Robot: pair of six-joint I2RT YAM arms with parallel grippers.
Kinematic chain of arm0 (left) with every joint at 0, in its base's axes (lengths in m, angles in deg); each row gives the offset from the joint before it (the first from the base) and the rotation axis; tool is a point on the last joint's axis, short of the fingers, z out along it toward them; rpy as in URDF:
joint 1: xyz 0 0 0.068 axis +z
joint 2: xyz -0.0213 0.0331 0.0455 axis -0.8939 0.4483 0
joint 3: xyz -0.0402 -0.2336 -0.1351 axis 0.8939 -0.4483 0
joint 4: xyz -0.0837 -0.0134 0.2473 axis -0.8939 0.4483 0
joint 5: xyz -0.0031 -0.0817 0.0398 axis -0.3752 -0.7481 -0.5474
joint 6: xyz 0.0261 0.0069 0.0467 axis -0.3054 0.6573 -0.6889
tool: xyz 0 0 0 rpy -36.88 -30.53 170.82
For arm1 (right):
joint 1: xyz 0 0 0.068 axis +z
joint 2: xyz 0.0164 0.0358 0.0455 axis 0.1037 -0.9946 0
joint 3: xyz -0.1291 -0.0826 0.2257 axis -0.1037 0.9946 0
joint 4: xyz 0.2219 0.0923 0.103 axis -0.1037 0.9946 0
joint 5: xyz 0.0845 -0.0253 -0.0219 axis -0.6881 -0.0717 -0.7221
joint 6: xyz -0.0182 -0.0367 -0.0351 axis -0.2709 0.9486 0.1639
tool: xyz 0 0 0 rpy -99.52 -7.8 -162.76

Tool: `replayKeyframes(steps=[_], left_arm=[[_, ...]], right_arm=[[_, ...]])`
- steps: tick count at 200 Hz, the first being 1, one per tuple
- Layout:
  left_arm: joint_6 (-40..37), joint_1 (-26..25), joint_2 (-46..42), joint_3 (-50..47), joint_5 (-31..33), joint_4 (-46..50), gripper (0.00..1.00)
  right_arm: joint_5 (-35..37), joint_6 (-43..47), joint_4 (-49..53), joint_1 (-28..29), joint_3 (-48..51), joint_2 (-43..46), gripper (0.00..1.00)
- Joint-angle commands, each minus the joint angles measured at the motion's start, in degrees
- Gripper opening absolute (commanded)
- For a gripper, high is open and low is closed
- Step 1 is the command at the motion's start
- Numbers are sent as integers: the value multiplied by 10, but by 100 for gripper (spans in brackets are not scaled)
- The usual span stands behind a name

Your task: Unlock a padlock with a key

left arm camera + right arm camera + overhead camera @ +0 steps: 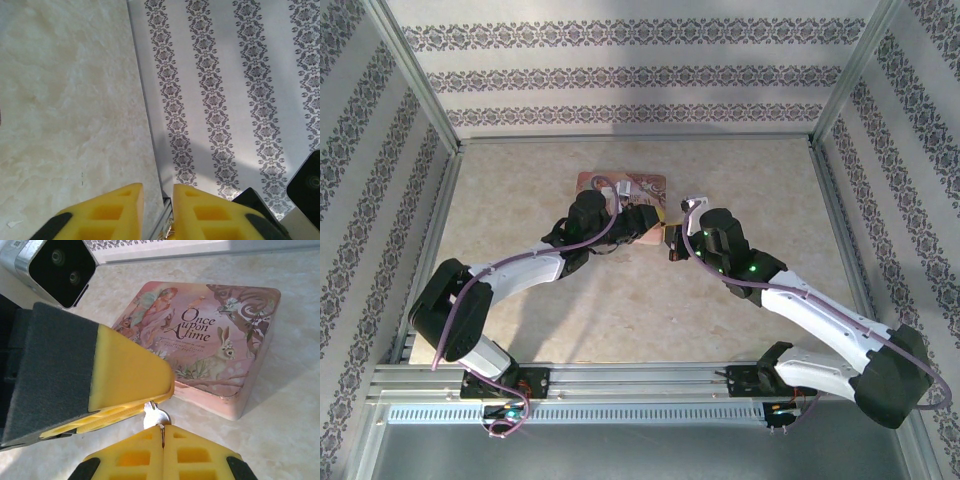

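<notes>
Your right tool point(162, 435) is closed tight on the key point(156, 416). The small silvery piece sticks up from between its yellow fingertips point(135, 457), just in front of the pink box point(220, 340), which lies flat on the bench point(295, 415). Your left tool point(158, 195) faces it from the left. One of its yellow fingers point(130, 375) sits right over the key's top end, touching or nearly so. Seen from its own wrist camera, the left jaws stand narrow with a slim gap between them, and you cannot tell whether they hold anything. Both arms meet mid-bench beside the box.
</notes>
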State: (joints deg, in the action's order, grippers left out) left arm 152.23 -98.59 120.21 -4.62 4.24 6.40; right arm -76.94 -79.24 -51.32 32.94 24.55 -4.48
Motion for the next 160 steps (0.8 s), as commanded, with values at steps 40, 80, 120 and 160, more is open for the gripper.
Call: replayKeyframes(steps=[40, 80, 120, 160], left_arm=[[-38, -6, -5, 14, 2, -13, 3], [-110, 9, -51, 22, 12, 54, 0], [-221, 47, -116, 39, -14, 137, 0], [-347, 57, -166, 86, -29, 247, 0]], right_arm=[[8, -19, -13, 4, -17, 1, 0], [-79, -54, -28, -46, 8, 33, 13], [-276, -97, -108, -137, 49, 71, 32], [-398, -182, -276, -159, 75, 57, 50]])
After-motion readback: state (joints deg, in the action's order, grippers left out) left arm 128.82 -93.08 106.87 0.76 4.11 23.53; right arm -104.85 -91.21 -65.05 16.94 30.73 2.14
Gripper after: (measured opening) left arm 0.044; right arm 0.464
